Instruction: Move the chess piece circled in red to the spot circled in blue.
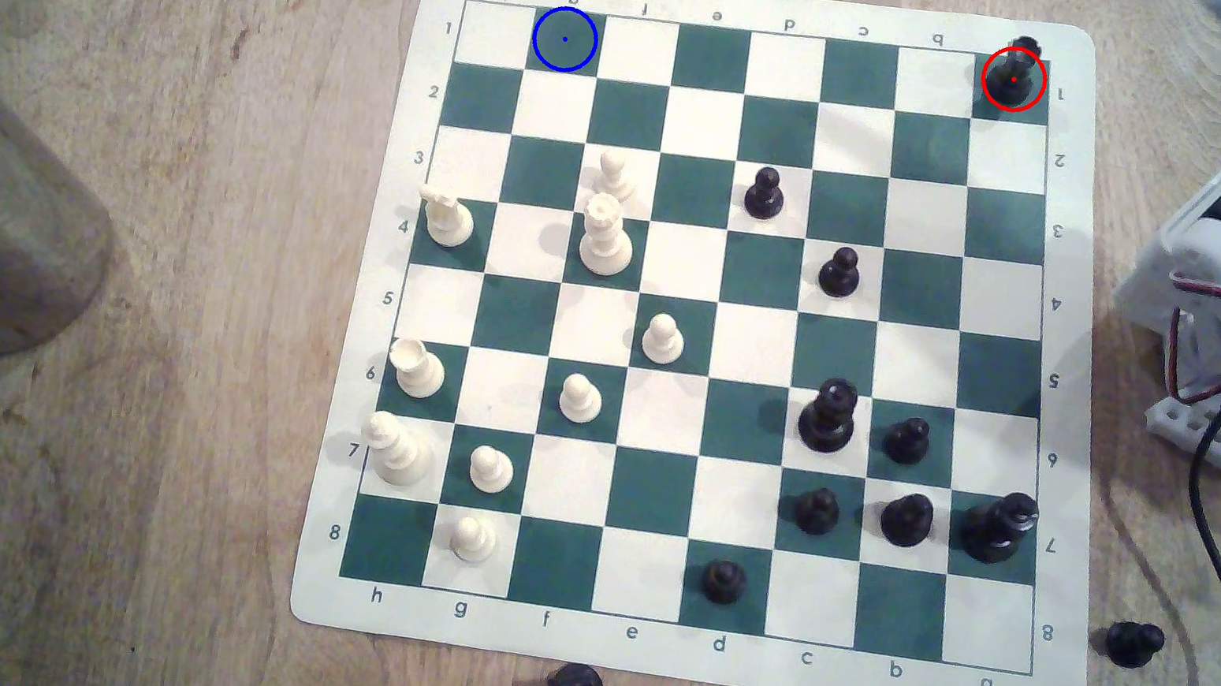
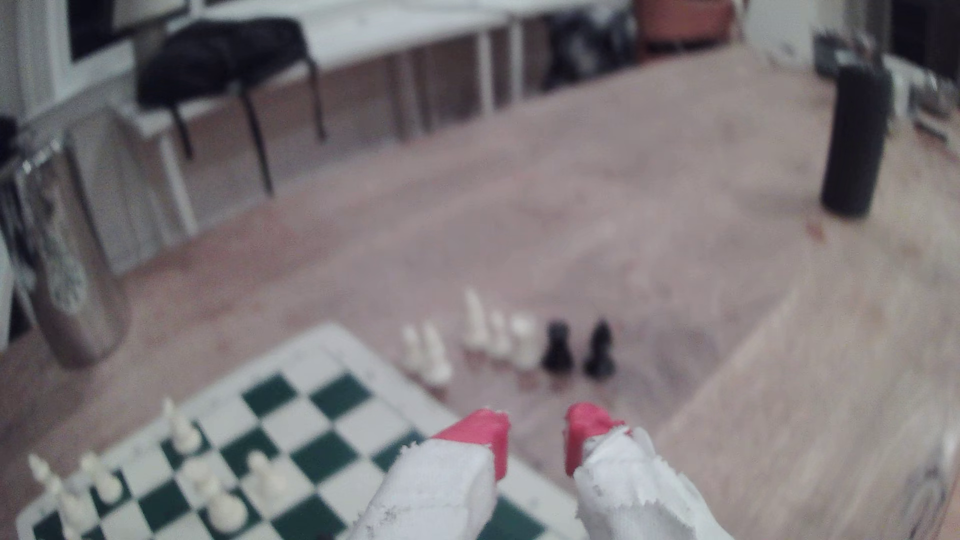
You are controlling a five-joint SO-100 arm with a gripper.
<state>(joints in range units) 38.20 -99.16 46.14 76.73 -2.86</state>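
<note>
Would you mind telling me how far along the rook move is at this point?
Nothing looks done yet: the black rook stands on its red-circled corner square, and the blue-circled square is bare. In hand: the tool hangs open and empty above the board's edge. Left: grasp the rook, carry it along that row and set it down.

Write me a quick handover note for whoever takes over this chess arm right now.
Gripper: open, nothing between its red-tipped fingers, raised above the board's edge in the wrist view.
Chess piece: black, upright on the red-circled green corner square, at the exterior view's upper right, untouched.
Spot: blue-circled green square in the same row, toward the exterior view's left, unoccupied.
Done: nothing yet.
Left: reach the piece, grasp it, carry it along the row, set it on the spot, release.
</note>
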